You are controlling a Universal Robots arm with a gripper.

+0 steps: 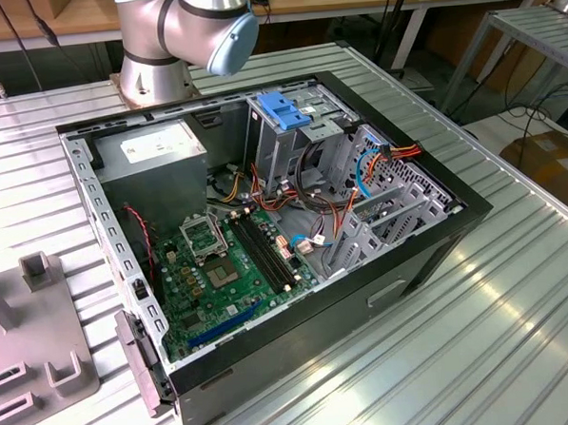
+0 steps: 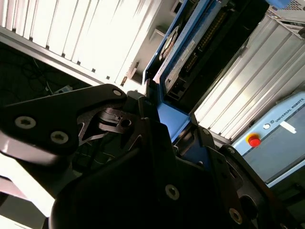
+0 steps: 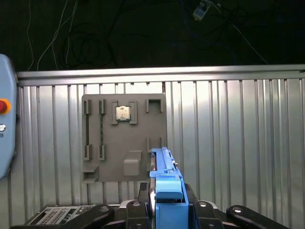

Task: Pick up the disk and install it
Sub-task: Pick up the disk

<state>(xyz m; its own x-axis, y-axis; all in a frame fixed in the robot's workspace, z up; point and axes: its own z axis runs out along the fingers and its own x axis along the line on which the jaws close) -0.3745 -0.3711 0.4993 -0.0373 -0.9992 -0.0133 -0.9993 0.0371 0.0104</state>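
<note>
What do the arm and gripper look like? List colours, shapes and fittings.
The arm is made of thick silver-grey cylindrical segments with a rounded light-blue joint cap. The gripper is matte black in both wrist views, built of flat angular link plates fastened with silver screw heads.

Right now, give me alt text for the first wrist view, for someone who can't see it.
The black claw grips the flat blue-railed disk edge-on, above a ribbed silver metal table. A grey slotted fixture plate on the table holds a small square chip.
</note>
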